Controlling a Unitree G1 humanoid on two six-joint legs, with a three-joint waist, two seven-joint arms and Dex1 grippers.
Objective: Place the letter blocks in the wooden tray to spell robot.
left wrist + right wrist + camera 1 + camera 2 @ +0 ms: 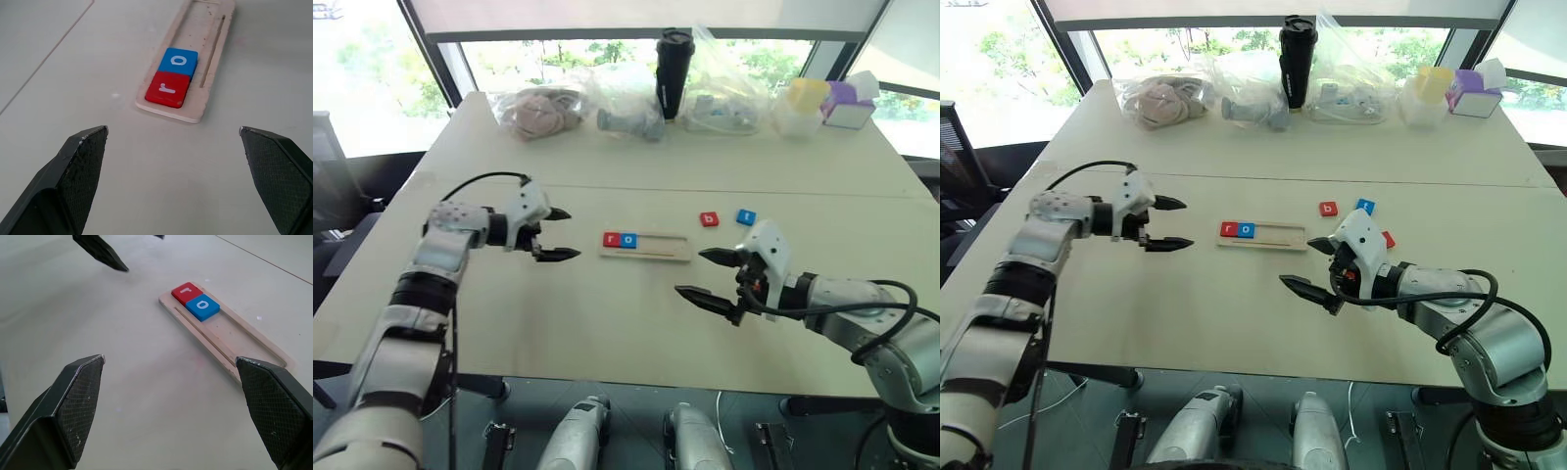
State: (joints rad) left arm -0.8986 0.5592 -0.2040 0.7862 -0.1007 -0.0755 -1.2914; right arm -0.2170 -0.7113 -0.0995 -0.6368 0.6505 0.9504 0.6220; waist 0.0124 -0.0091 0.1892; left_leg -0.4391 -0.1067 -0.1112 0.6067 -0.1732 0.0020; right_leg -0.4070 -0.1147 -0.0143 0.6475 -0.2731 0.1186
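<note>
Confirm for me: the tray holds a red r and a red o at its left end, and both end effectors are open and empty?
Not quite. The o is blue, not red, as the left wrist view shows. The rest holds: the red r and the o sit at the left end of the tray, and the left end effector and right end effector are open and empty.

White "r" on the red block, "o" on the blue block
</note>
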